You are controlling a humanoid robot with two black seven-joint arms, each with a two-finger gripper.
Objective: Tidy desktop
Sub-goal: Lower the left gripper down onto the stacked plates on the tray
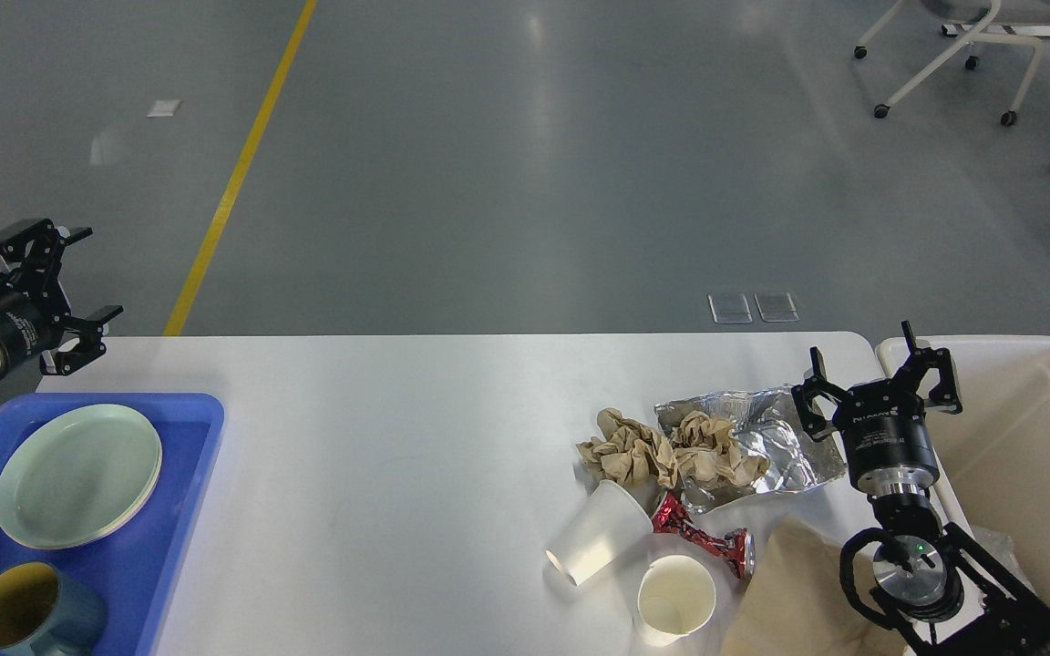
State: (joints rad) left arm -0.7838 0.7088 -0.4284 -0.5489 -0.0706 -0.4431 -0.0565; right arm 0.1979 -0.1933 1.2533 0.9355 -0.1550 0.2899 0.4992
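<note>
We judge the tidying well under way but not finished: the desktop (379, 428) fills the lower half of our head view, and its left and middle are bare apart from a blue tray (174, 510) at the near left corner, while rubbish sits bunched toward the near right corner

Left to clear there: two wads of crumpled brown paper (662, 451) lying partly on a sheet of foil (785, 446), a paper cup on its side (598, 533), an upright paper cup (676, 597) at the near edge, a crushed red drink can between them, and a brown paper bag (794, 592)

The tray holds a pale green plate (78, 474) and a dark mug (15, 620), which looks empty. The cream bin (1026, 428) stands just beside the right edge; something clear lies low inside it, too hidden to name

Our right gripper (880, 383) hovers over the far right corner beside the foil, fingers spread, holding nothing. Our left gripper (65, 292) hangs above the far left corner, also spread wide and empty
</note>
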